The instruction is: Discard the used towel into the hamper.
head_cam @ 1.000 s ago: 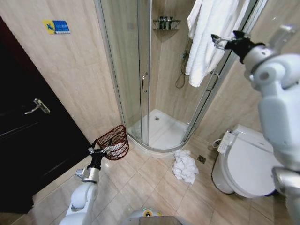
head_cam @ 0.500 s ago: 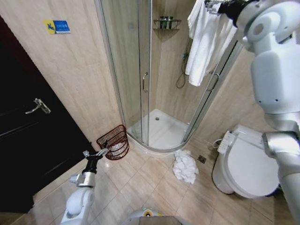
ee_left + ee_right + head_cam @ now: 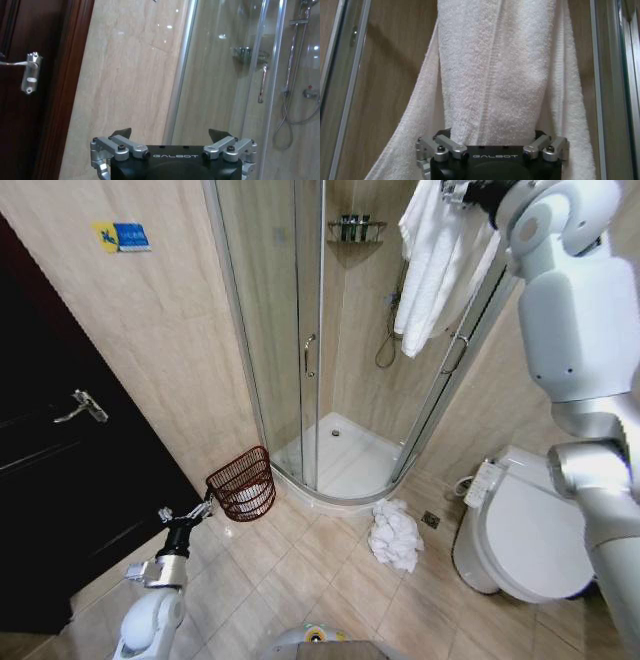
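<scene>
a: where is the right gripper (image 3: 492,135)?

b: raised high at the top of the shower enclosure (image 3: 320,340), right up against the hanging white towel (image 3: 432,265). in the right wrist view its fingers (image 3: 443,134) stand spread apart with the towel's folds running down between them. i cannot tell whether the cloth is actually pinched; the fingers look open around it.

a: and the left gripper (image 3: 187,513)?

b: at about mid height, beside the dark wooden door (image 3: 60,450). its fingers (image 3: 121,133) are spread wide and hold nothing. the left wrist view looks past them at the beige tiled wall, the door handle (image 3: 27,73) and the glass shower door.

a: where is the hamper (image 3: 243,483)?

b: on the tiled floor (image 3: 300,580), standing upright in the corner where the wall meets the curved base of the shower. it is a reddish-brown wire basket, and something pale shows inside it. the left gripper is well above its level and off to one side, a little nearer the robot, not touching.

a: anything else on the floor?

b: a crumpled white towel (image 3: 394,534) lies in a heap between the shower base and the toilet (image 3: 520,530), well apart from the hamper and from both grippers.
</scene>
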